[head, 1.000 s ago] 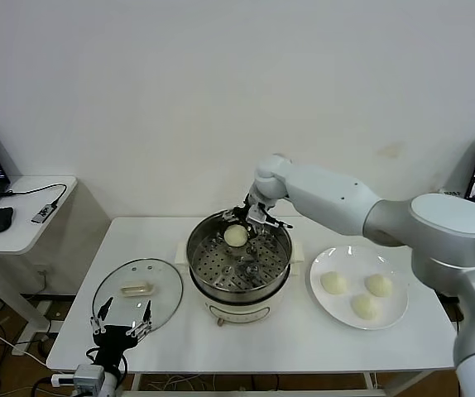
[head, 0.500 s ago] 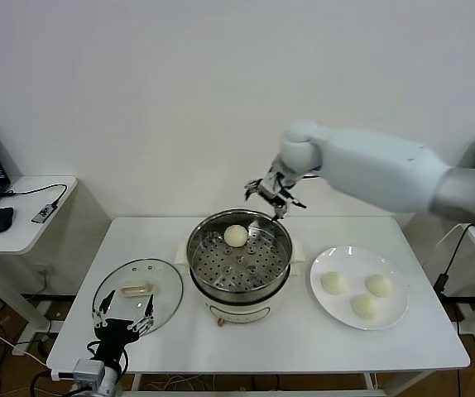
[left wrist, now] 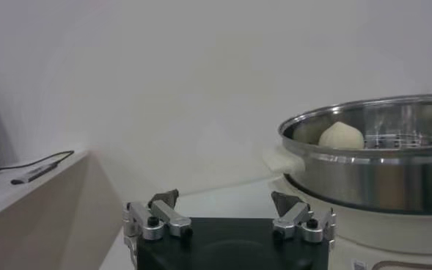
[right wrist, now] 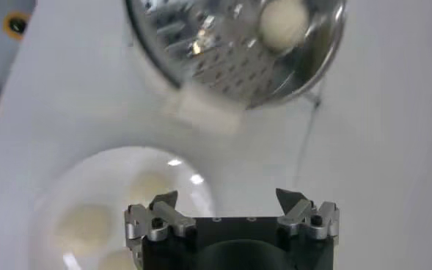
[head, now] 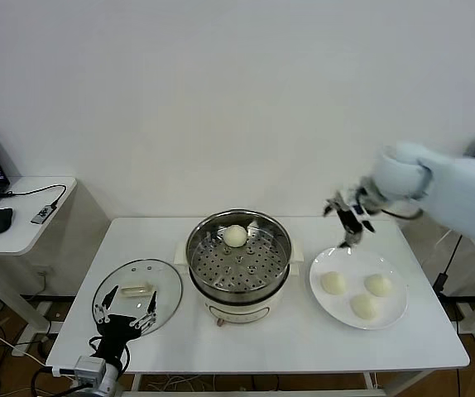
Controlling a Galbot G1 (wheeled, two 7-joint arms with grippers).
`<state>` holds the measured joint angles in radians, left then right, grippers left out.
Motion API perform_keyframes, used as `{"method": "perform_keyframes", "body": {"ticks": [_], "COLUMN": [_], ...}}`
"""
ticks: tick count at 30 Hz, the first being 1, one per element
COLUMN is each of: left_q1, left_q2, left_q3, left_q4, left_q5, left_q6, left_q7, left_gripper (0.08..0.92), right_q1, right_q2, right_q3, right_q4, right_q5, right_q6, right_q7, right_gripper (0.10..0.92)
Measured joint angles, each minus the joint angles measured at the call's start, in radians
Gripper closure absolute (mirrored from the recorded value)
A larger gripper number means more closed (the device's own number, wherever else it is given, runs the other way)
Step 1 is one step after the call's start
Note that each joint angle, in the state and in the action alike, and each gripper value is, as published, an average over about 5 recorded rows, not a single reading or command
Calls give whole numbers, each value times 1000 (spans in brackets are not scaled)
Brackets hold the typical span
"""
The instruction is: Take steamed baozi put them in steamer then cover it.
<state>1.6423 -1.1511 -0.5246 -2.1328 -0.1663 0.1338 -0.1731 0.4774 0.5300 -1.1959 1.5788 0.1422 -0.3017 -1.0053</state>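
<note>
Moving fast through the air with its fingers spread apart and holding nothing, the right claw (head: pixel 347 222) is high above the table, seen in the head view by the far edge of a white plate (head: pixel 395 315) that carries three buns (head: pixel 333 283). Off to the claw's left stands the steamer (head: pixel 239 258), with a fourth bun (head: pixel 236 236) resting on the far side of its perforated tray. Farther left the glass lid (head: pixel 137 292) lies flat on the table (head: pixel 295 343), and the left claw (head: pixel 125 317), fingers also apart and empty, waits at the lid's near edge.
</note>
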Motion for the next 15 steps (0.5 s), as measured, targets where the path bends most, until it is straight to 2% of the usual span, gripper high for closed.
{"method": "perform_keyframes", "body": {"ticks": [7,15], "left_q1": [10,20], "left_q2": [-4,-11], "left_q3": [-11,-22], "left_q4": [0,1], "left_q5": [4,8], "left_q6": [2,3], "left_q7": [0,0], "left_gripper": [177,177], "right_q1": [-233,-370], "right_q2": [-49,-17], "right_q3": [155,254], "right_q4": [-28,-119], "right_q5": [-80,-152], "right_q6": [-2,20], "right_q7": [-10,-11], "right_gripper": [203,203]}}
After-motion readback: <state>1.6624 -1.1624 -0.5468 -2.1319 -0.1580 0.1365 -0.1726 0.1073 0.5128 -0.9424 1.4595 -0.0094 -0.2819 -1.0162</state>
